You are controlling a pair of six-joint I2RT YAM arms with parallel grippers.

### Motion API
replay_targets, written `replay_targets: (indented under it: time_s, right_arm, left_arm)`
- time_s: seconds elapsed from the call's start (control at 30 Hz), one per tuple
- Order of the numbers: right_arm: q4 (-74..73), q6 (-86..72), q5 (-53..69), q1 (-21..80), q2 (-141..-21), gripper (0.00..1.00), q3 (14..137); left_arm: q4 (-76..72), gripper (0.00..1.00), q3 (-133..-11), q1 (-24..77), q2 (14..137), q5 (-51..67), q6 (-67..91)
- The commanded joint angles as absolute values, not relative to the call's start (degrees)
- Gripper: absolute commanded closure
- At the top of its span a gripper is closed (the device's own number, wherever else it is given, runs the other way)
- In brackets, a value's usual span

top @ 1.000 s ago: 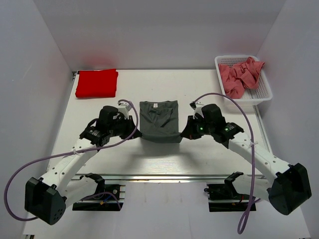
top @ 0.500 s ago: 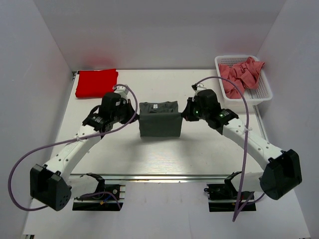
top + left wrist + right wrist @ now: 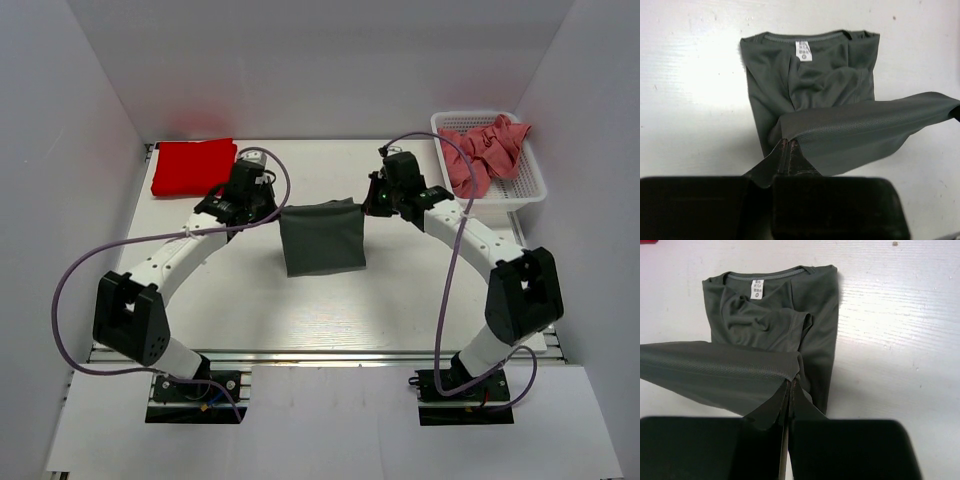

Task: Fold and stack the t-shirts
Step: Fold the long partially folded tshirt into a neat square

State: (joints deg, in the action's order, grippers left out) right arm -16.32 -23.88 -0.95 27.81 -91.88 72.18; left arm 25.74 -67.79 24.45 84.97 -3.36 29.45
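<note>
In the middle of the top view, the dark grey t-shirt (image 3: 320, 242) is pinched at its two hem corners by the left gripper (image 3: 264, 207) and the right gripper (image 3: 371, 205), and the taut hem is best laid level onto the collar edge before release.

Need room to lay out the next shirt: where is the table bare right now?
Bare: the near strip of table between the grey t-shirt and the rail, and the far strip between the red t-shirt and basket. Crowded: the middle, where the left claw and right claw pinch it.
</note>
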Motion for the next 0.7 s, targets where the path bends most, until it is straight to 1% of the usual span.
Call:
replay_targets:
  time_s: [0.0,0.1,0.27,0.43,0.67]
  right_arm:
    - [-15.47,-22.77,-1.23,25.76,-94.12,1.0,76.72]
    - [-15.38,-21.89,-0.62,24.87,-97.11,1.0,79.01]
    - [-15.38,-20.57,4.82,23.29,-102.12,1.0,83.92]
    - [-17.23,-18.9,7.29,22.33,-109.5,1.0,89.99]
    - [-15.12,-18.19,11.42,21.01,-119.08,1.0,96.5]
  left_arm:
    - [26.28,1.0,-71.37,23.73,85.69,-8.96,29.53]
    - [25.66,1.0,-73.12,23.2,88.24,-9.67,29.53]
    - [26.19,1.0,-76.11,22.06,93.59,-10.2,29.53]
    - [23.38,1.0,-77.17,20.4,99.21,-11.34,29.53]
    - [23.38,1.0,-83.14,18.55,106.43,-11.34,29.53]
